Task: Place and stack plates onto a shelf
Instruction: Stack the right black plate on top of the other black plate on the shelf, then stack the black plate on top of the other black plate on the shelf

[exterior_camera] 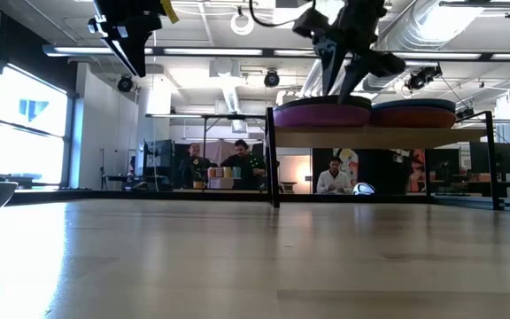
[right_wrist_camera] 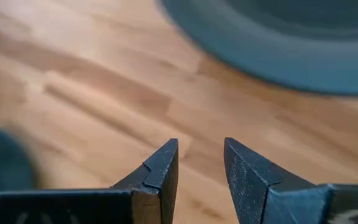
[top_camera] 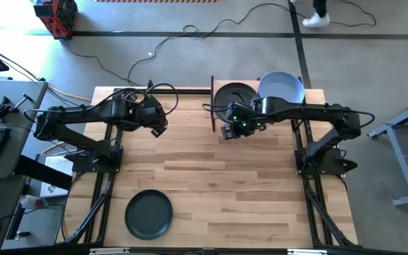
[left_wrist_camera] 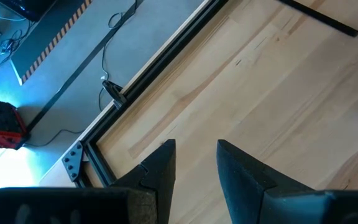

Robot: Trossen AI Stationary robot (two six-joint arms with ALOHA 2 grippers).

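Note:
The shelf stands at the table's far edge and bears two stacks of plates. From above, the left stack shows a dark plate on top and the right stack a pale blue one. In the low view a purple plate and an orange-red plate show from the side. Another dark plate lies flat on the table at the near left. My right gripper hangs open above bare wood, just in front of the shelf's left stack. My left gripper hangs open over the far left of the table.
The shelf's black rod frame rises at its left end, close to my right gripper. Bare planks fill the table's middle and near right. People sit in the room beyond the table's far edge.

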